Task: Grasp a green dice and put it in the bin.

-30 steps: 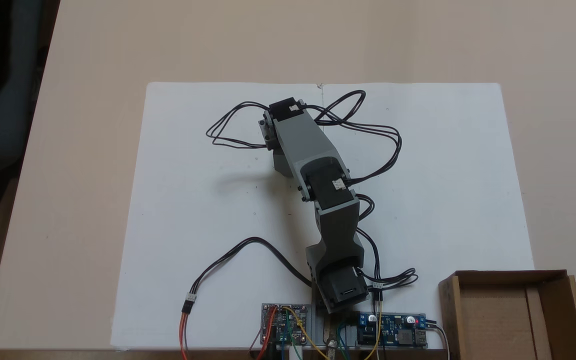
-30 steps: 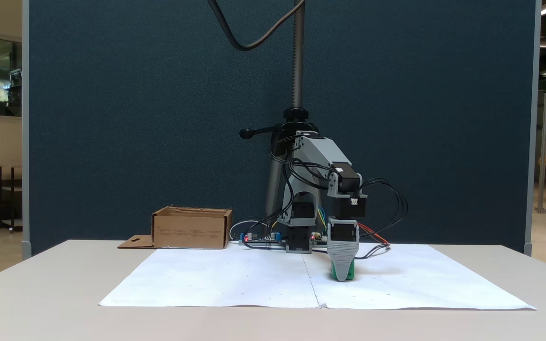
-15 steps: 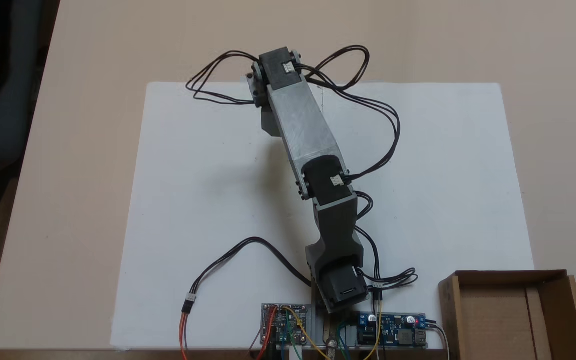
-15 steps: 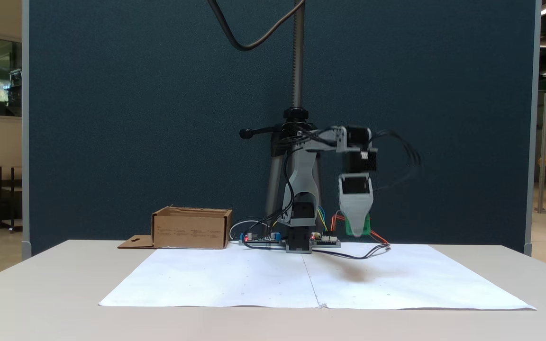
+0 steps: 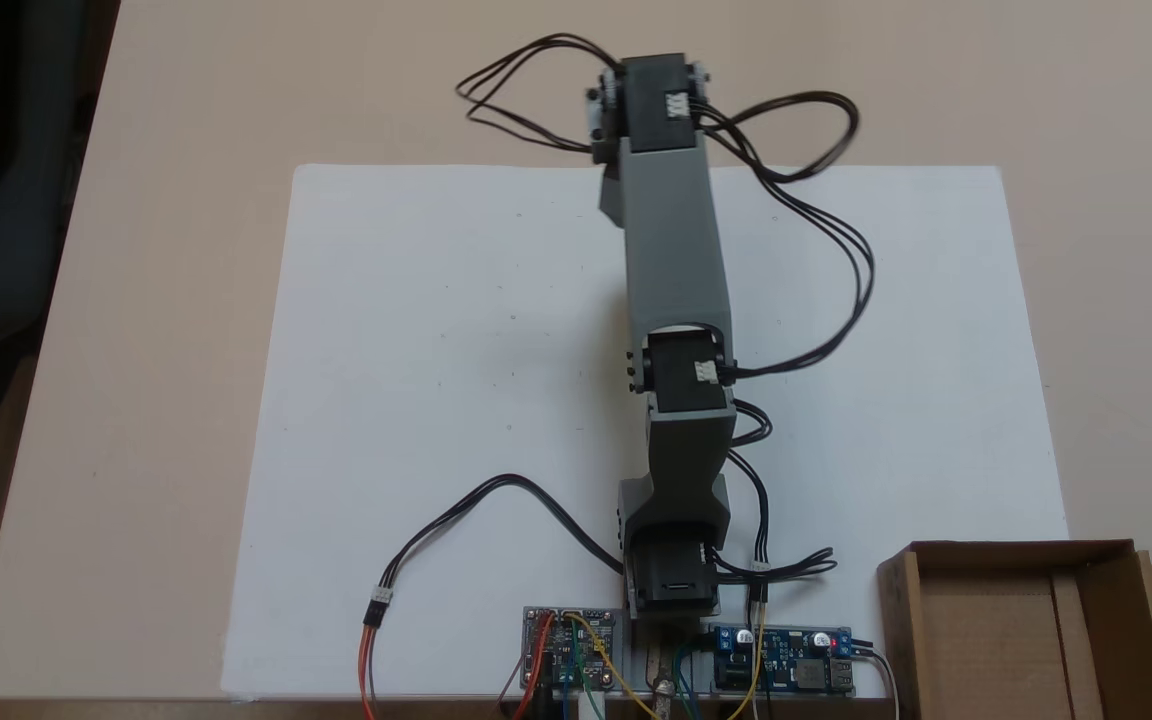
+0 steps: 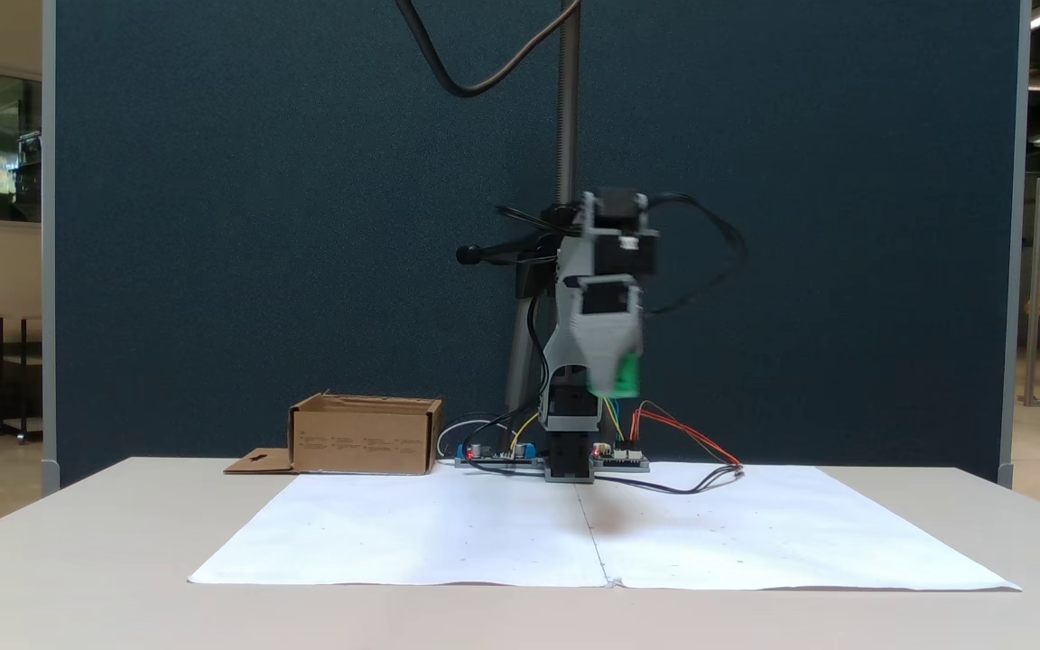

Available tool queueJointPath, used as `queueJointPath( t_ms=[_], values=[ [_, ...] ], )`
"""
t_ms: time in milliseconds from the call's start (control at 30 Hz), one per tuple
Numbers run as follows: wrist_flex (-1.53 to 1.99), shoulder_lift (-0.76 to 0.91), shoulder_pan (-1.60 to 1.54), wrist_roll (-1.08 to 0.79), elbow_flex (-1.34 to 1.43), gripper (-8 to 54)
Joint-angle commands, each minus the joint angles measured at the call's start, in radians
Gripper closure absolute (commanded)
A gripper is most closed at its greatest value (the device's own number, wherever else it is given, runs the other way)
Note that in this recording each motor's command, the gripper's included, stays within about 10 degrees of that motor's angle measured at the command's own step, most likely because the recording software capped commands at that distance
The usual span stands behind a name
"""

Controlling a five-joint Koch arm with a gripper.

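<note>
Green dice in raised end effector

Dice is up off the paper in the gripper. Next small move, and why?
Probably keep swinging toward the bin, staying high. In a fixed view the dice hangs at the gripper, well above the paper, and the bin sits off to that view's left with upright walls. The gripper is blurred, so the grip itself is hard to judge; no release until over the bin.
</note>
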Motion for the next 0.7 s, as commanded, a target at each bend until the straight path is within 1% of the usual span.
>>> queueJointPath(
  t_ms=[0,167,300,667],
  values=[
    [0.058,0.071,0.101,-0.126,-0.018,33.8],
    [0.044,0.118,0.351,-0.252,-0.017,33.8],
    [0.034,0.135,0.538,-0.311,-0.017,33.8],
    [0.038,0.146,1.15,-0.597,-0.017,33.9]
  ],
)
